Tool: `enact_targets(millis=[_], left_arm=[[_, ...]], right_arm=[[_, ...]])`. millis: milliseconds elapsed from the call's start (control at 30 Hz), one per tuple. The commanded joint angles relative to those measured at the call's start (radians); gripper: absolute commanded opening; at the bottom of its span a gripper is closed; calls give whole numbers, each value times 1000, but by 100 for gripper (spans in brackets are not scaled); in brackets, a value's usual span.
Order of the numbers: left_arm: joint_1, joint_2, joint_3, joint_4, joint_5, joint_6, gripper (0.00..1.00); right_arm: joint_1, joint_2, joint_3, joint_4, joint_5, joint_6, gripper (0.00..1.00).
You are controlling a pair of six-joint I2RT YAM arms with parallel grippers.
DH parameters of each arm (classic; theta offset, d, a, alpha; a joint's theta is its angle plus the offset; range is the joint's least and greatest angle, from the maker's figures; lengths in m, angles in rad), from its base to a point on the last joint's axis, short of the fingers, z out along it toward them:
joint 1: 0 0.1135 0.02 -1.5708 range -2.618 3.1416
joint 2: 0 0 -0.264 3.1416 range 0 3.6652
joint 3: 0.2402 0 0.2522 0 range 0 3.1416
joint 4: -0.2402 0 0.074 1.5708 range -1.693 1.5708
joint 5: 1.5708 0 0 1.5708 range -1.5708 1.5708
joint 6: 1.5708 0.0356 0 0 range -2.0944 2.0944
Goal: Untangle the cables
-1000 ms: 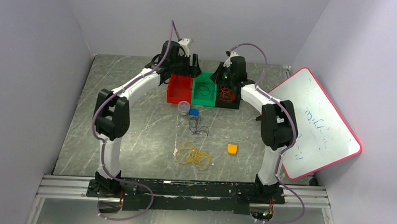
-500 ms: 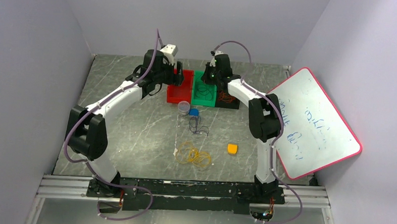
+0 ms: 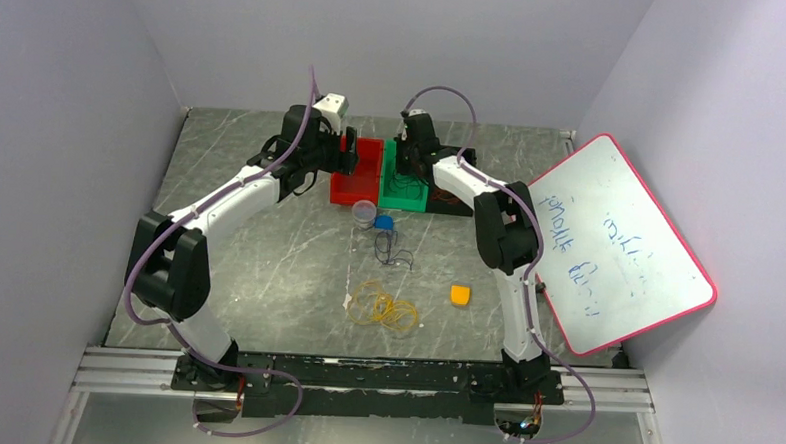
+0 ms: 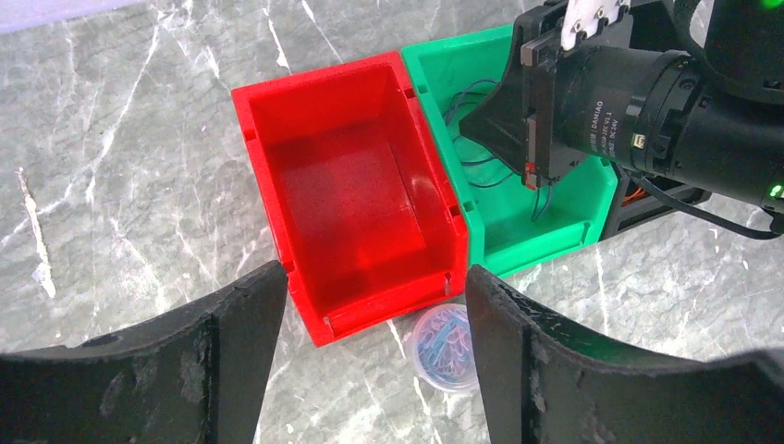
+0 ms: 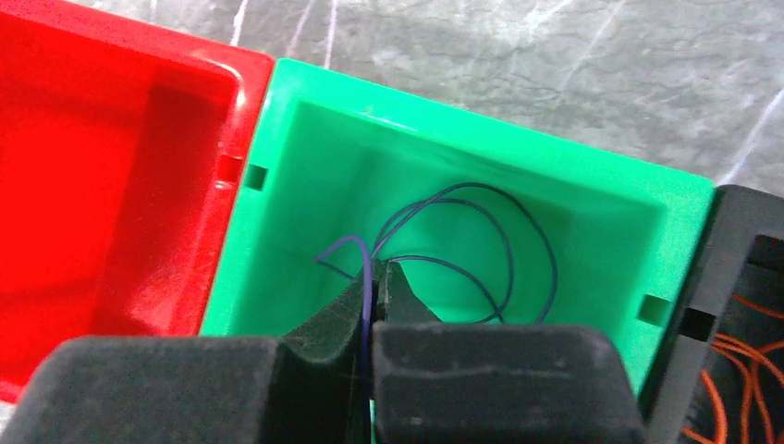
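Observation:
A dark purple cable loops inside the green bin. My right gripper is shut on one strand of it, low inside that bin. The left wrist view shows a strand hanging from the right gripper. My left gripper is open and empty, above the left edge of the red bin, which holds nothing. A yellow-orange cable and another dark cable lie apart on the table. Red-orange cable lies in the black bin.
A clear cup of coloured clips stands just in front of the red bin, with a blue cap beside it. An orange block lies right of the yellow cable. A pink-rimmed whiteboard leans at the right.
My right gripper has moved left from the black bin to the green bin. My left arm has swung left and toward the front, to the red bin's left edge.

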Motion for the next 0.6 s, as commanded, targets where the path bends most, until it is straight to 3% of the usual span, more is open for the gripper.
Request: enact_targets(millis=[0, 33, 333, 567], left_arm=[[7, -31, -10, 45, -27, 22, 75], [7, -32, -11, 45, -28, 24, 75], [7, -37, -13, 44, -43, 35, 75], [7, -23, -5, 37, -33, 33, 75]], right_arm=[[-3, -14, 26, -21, 78, -51, 0], [-3, -15, 32, -27, 84, -57, 0], [-3, -117, 2, -14, 84, -100, 38], [-5, -198, -24, -27, 87, -119, 47]])
